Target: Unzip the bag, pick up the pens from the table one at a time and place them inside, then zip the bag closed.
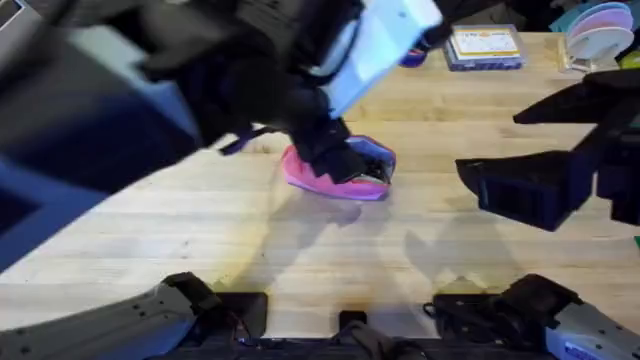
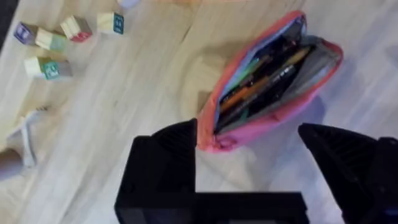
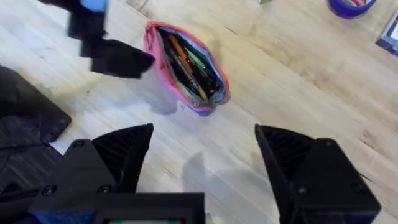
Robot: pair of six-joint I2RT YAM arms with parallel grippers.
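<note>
The pink bag (image 1: 335,180) lies on the table (image 1: 200,240) near its middle, its zip open. Inside lie the pens: an orange one (image 2: 252,93) and a greenish one (image 2: 249,71) among darker ones, and the orange pen (image 3: 180,53) shows again in the right wrist view. My left gripper (image 2: 245,134) hovers open over one end of the bag (image 2: 273,74), with nothing between its fingers. In the overhead view the left gripper (image 1: 345,160) sits right above the bag. My right gripper (image 3: 202,140) is open and holds nothing, off to the right of the bag (image 3: 186,68).
Several coloured wooden blocks (image 2: 53,43) lie on the table beyond the bag. A flat box (image 1: 485,45) and a stack of plates (image 1: 600,25) stand at the back right. A purple ring (image 3: 351,5) lies near them. The front of the table is bare wood.
</note>
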